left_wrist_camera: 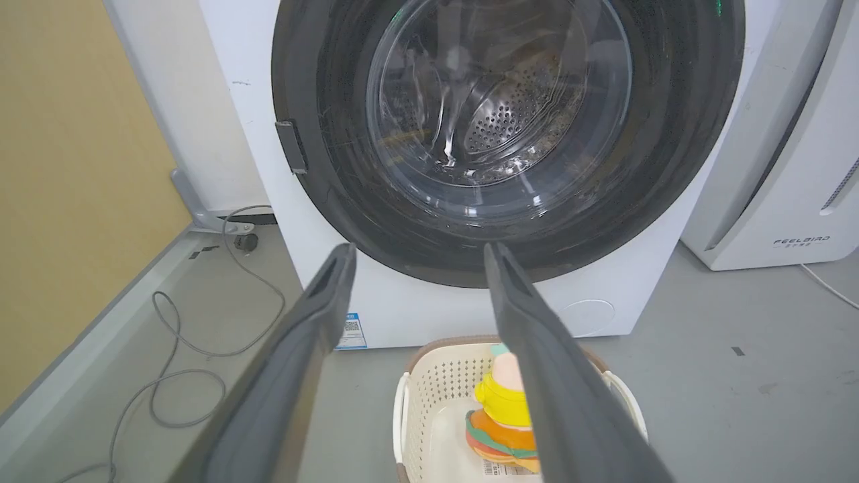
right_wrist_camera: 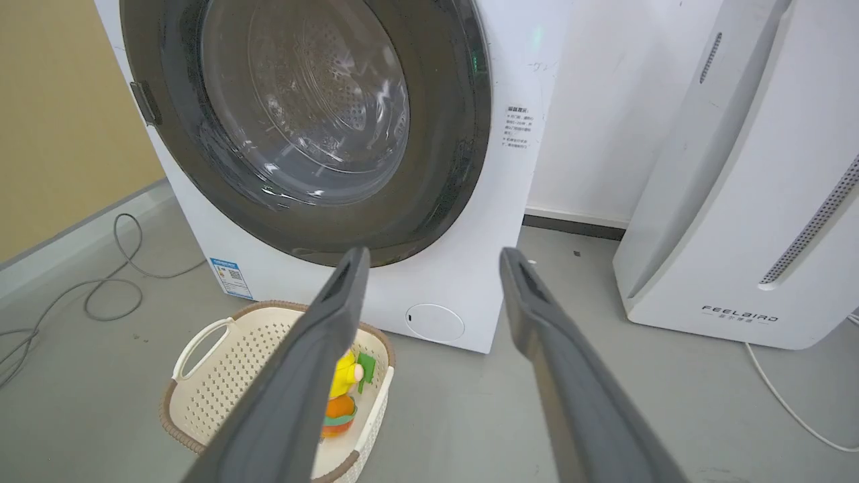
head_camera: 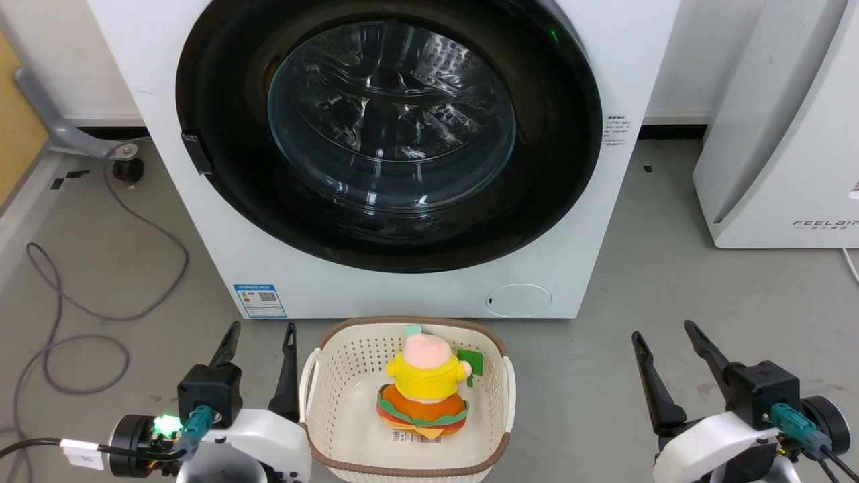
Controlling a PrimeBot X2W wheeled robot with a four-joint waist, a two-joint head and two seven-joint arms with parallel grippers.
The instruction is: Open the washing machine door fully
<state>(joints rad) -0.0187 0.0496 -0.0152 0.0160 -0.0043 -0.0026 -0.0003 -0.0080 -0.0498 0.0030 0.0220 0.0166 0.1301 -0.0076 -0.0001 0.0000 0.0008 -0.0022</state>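
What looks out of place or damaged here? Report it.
Nothing is spilled or broken. Two oddities: a loose grey cable lies looped on the floor left of the washing machine, and the basket before it holds a plush toy, an odd load.

A basket [head_camera: 339,382] sits right in front of the washing machine [head_camera: 221,221], blocking the low middle way. The floor [head_camera: 590,376] on its right is bare up to the white appliance [head_camera: 772,168]. A grey cable [head_camera: 127,359] lies on the left.
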